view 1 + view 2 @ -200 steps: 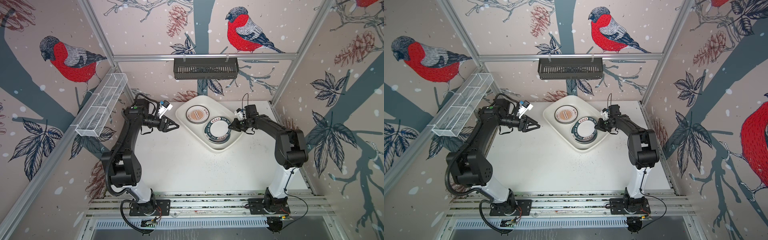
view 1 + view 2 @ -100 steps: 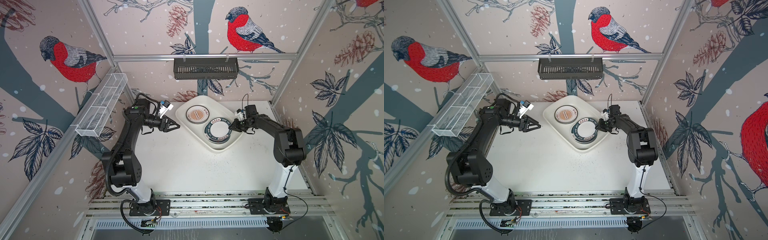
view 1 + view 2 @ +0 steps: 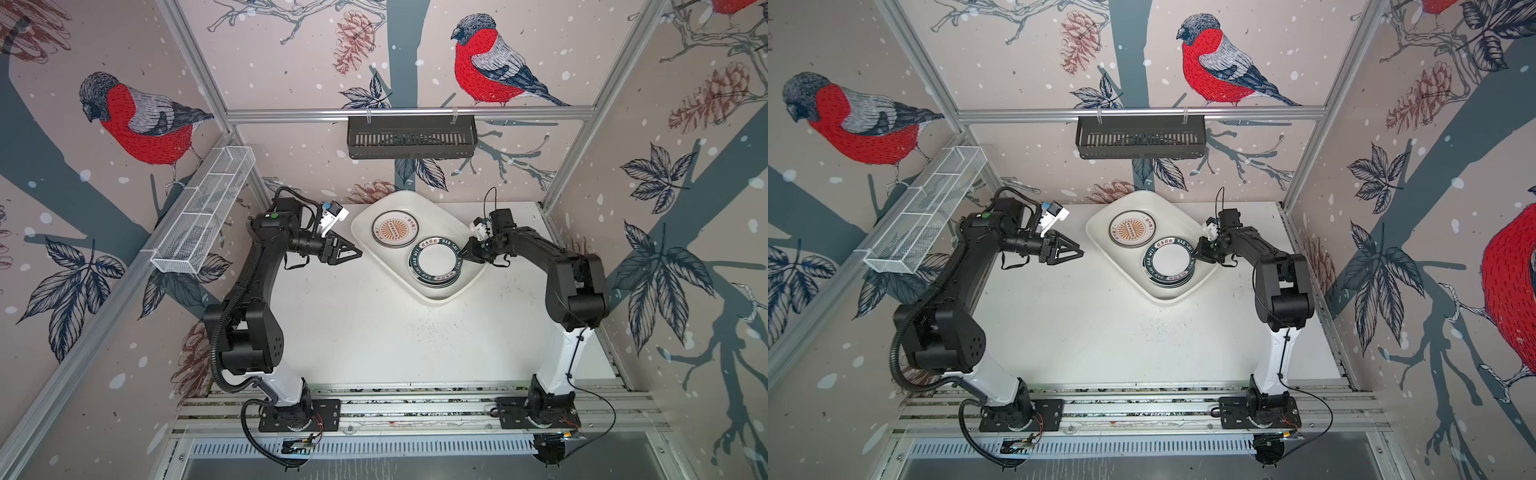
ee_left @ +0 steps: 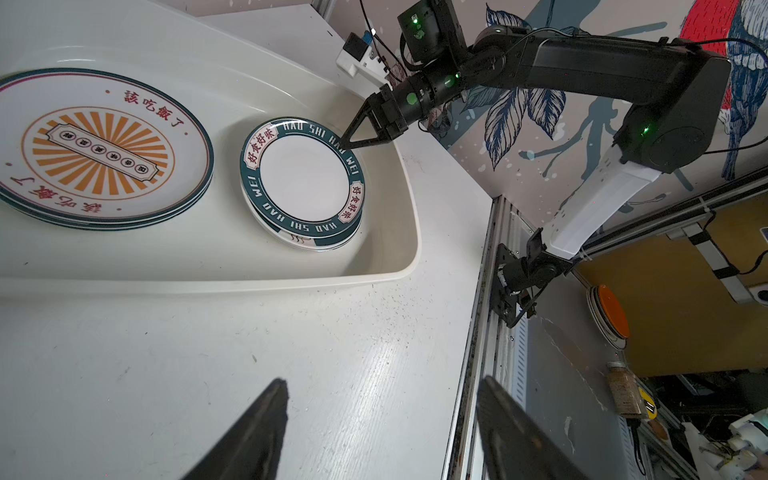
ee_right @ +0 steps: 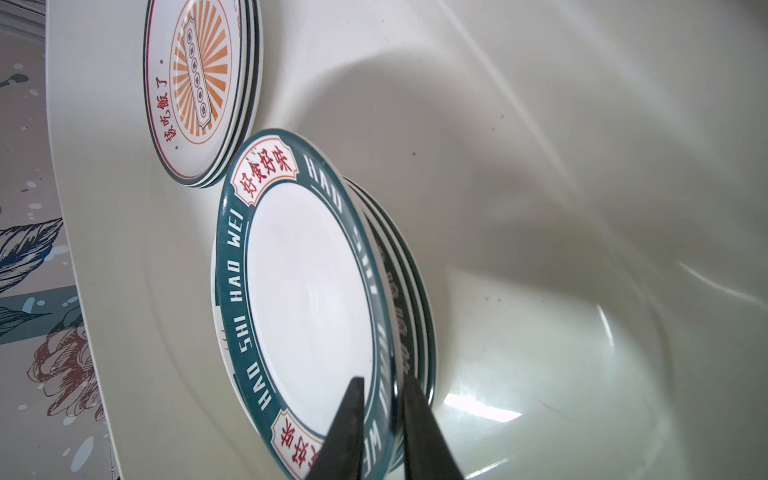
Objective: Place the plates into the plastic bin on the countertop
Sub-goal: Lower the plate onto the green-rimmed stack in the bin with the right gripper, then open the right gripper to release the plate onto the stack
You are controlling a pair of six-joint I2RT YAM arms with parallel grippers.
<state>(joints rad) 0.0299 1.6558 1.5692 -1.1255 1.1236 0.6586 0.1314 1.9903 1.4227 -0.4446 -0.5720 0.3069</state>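
Note:
The plastic bin [image 3: 440,298] [image 3: 1163,297] sits askew at the back of the countertop [image 3: 374,332]. It holds two stacks of plates: sunburst-centred ones [image 3: 395,228] [image 4: 97,153] [image 5: 199,83] and teal-rimmed ones [image 3: 434,264] [image 3: 1169,264] [image 4: 305,178]. My right gripper [image 3: 462,257] [image 4: 347,145] [image 5: 382,382] reaches into the bin, jaws closed narrowly across the rim of the top teal-rimmed plate [image 5: 307,291], which lies slightly offset on its stack. My left gripper [image 3: 357,252] [image 3: 1080,252] [image 4: 384,382] hovers open and empty over the countertop, just left of the bin.
A black slotted basket [image 3: 411,137] hangs on the back rail. A white wire mesh basket [image 3: 203,216] is fixed along the left wall. Aluminium framing [image 3: 415,407] edges the front, where both arm bases stand.
Hardly anything: my right arm's elbow shifted slightly while its jaws stayed at the teal plate's rim. The left arm held still.

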